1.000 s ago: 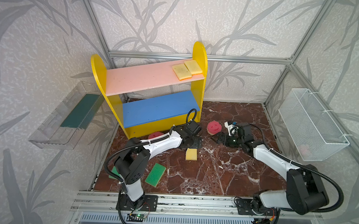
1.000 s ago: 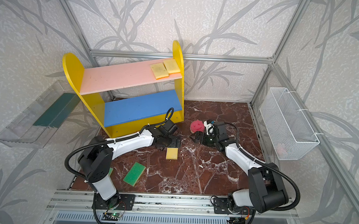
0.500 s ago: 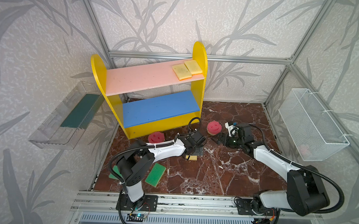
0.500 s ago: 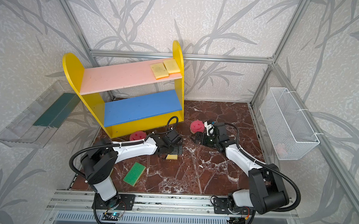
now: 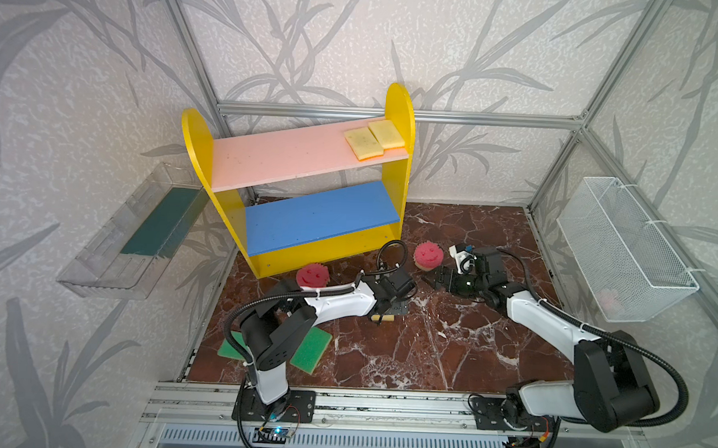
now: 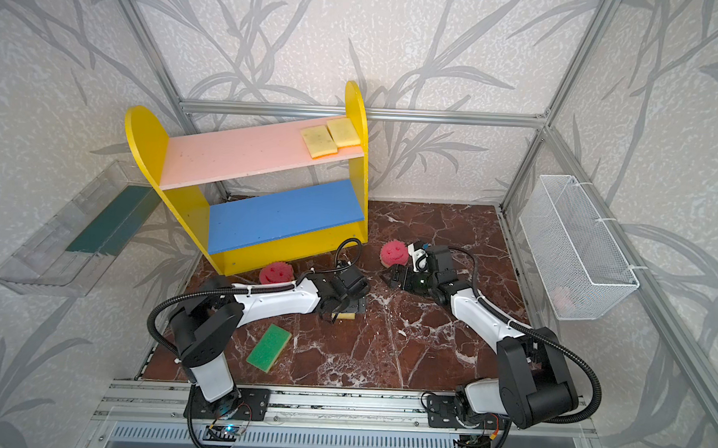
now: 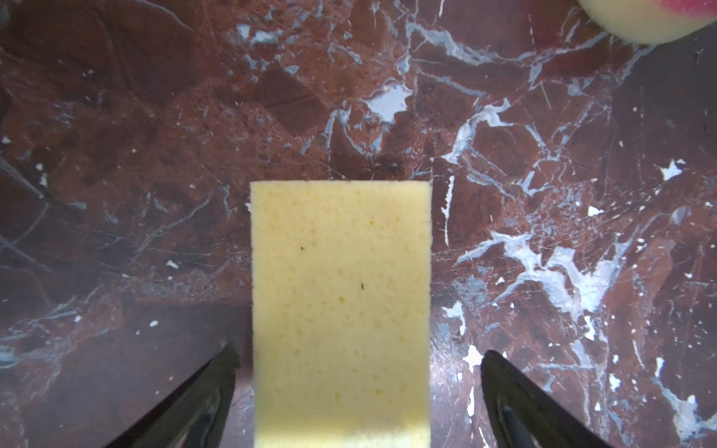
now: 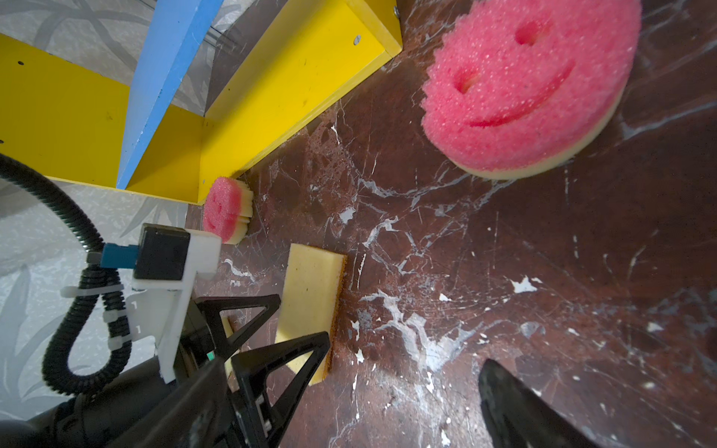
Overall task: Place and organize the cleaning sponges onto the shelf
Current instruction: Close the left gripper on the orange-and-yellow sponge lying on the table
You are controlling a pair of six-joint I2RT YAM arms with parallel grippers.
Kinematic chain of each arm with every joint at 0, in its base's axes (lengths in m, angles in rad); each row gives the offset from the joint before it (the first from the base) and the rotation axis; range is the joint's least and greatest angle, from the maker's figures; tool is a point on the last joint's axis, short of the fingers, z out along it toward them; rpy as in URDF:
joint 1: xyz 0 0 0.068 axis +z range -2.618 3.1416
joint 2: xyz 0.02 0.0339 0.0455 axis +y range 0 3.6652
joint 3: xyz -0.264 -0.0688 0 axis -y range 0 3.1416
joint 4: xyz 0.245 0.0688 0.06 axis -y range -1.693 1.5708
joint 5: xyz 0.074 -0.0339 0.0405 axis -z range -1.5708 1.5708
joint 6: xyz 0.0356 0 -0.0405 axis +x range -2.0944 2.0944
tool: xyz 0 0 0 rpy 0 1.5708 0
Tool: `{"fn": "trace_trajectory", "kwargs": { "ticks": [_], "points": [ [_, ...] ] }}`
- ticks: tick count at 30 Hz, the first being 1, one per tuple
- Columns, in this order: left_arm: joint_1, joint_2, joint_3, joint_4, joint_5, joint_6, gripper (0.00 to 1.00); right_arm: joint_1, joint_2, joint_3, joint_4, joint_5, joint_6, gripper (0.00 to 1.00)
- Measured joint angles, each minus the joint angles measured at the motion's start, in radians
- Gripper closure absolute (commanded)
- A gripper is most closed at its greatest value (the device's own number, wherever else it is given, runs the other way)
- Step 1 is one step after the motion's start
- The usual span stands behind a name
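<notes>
Down on the brown marble floor [image 7: 155,135], the left gripper [image 7: 359,351] stands with its jaws wide apart, one finger on each side of a yellow sponge [image 7: 341,294] that lies flat between them. In the left wrist view a thin strip of floor shows between each fingertip and the sponge's long edges, so nothing is clamped. The right gripper [image 5: 435,279] is also spread open and holds nothing. A pink smiley sponge [image 5: 429,255] rests face up just ahead of its jaws, apart from them. A second pink sponge [image 5: 312,275] sits behind the left jaws, beside that arm's forearm and up against the foot of the shelf [image 5: 196,143]. A green sponge [image 6: 268,348] lies well behind the left jaws, near that arm's base. Two yellow sponges [image 5: 363,144] lie side by side on the shelf's pink top board, at the end nearer the right jaws and far above both grippers. The blue middle board is bare in both top views.
</notes>
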Motion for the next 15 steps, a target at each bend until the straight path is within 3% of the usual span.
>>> {"fn": "trace_trajectory", "kwargs": {
  "ticks": [6, 15],
  "points": [
    [-0.013, 0.004, -0.026, 0.007, -0.01, -0.028, 0.14, 0.0, 0.0, -0.002, 0.0, 0.0, 0.0, 0.01],
    [-0.013, 0.011, -0.035, 0.012, -0.021, -0.042, 0.17, 0.001, 0.0, -0.003, 0.001, 0.0, 0.001, 0.01]
  ]
}}
